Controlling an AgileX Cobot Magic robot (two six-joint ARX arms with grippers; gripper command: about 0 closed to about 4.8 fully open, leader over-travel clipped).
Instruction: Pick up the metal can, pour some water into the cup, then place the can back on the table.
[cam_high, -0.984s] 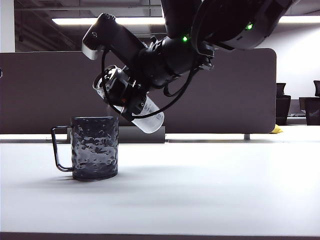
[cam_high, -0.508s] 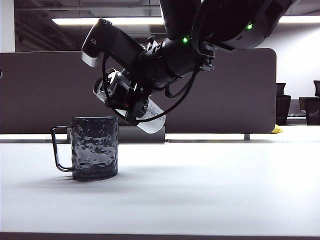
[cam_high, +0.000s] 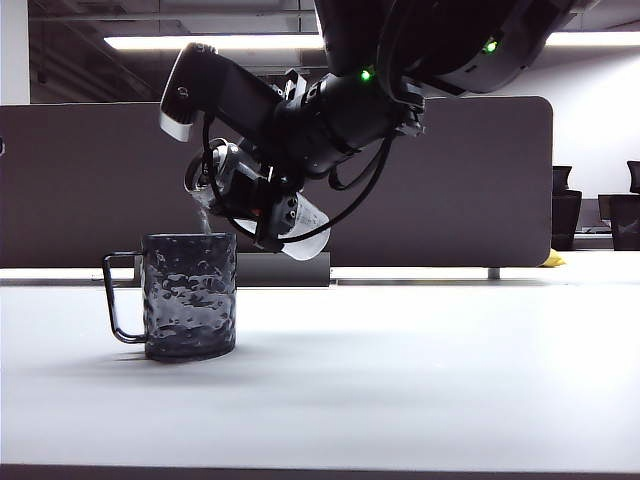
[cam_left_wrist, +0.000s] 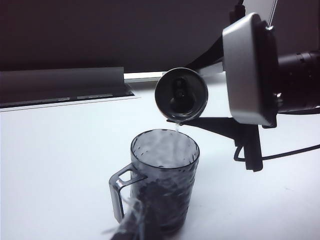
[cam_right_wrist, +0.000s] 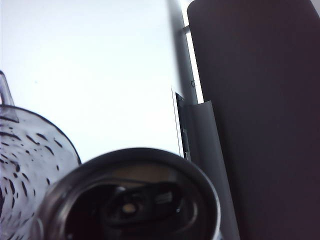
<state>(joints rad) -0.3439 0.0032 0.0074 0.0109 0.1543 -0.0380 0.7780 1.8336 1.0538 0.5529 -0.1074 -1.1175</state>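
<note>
The white table (cam_high: 420, 380) fills the lower part of the exterior view, and a dark grey partition panel (cam_high: 470, 190) stands along its far edge. Behind the panel, at the far right, some dark chairs (cam_high: 600, 215) and a small yellow thing (cam_high: 553, 260) are seen.

The right arm (cam_high: 340, 110) comes down from the upper right and reaches across to the left half of the scene. Its wrist camera housing, silver and black (cam_left_wrist: 248, 70), is the large block on the right side of the left wrist view, and the dark fingers show on either side of the can there. The right gripper (cam_high: 262, 205) is closed around the body of the metal can (cam_high: 255, 205), at about half of its travel, and holds it in the air, tilted steeply, with the open top higher and to the left and the base lower to the right. A black cable (cam_high: 340, 205) loops below the wrist, in front of the panel.

The cup (cam_high: 190, 295) stands upright on the table at the left, handle to the left, just under the mouth of the can. A thin stream of water (cam_high: 204, 218) falls from the can rim into the cup.

The left gripper (cam_left_wrist: 131, 225) shows only as a dark blurred shape in front of the cup; it is closed.
</note>
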